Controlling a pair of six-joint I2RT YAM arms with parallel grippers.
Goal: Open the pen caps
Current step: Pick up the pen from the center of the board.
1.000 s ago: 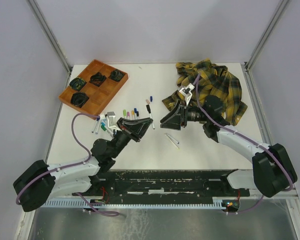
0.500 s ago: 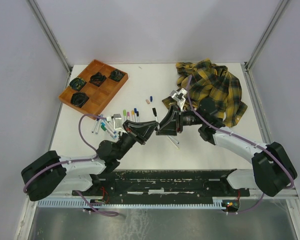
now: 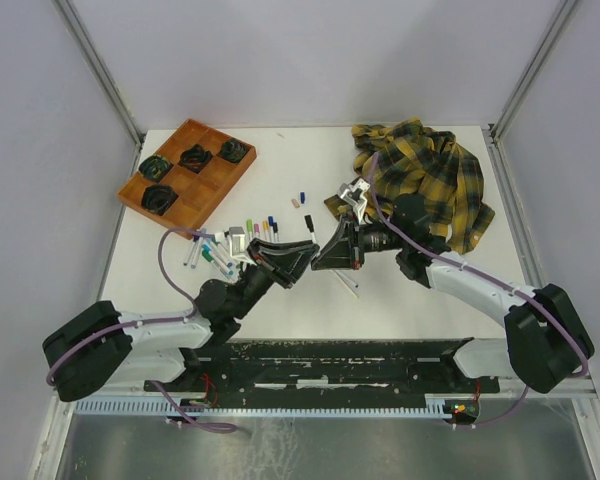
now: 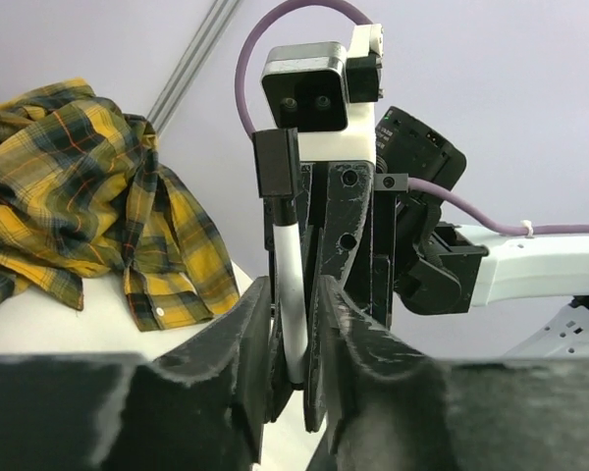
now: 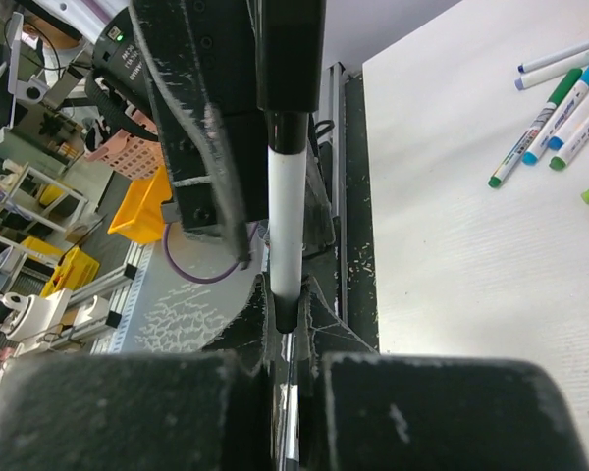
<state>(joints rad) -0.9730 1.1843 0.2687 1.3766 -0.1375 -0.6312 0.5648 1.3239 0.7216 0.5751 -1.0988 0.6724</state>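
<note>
The left hand (image 4: 293, 339) is opening around the white marker barrel (image 4: 290, 280), right hand (image 5: 285, 339) pinched closed on its end opposite the black pen cap (image 5: 287, 312) (2 hands nose to nose); long axis runs front-back between them.

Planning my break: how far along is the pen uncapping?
Early on. Done: two loose caps lie by the shirt. In hand: the left gripper is letting go of one marker's white barrel while the right gripper is shut on the end opposite its black cap, not yet off. Left: the coloured capped markers near the tray.
</note>
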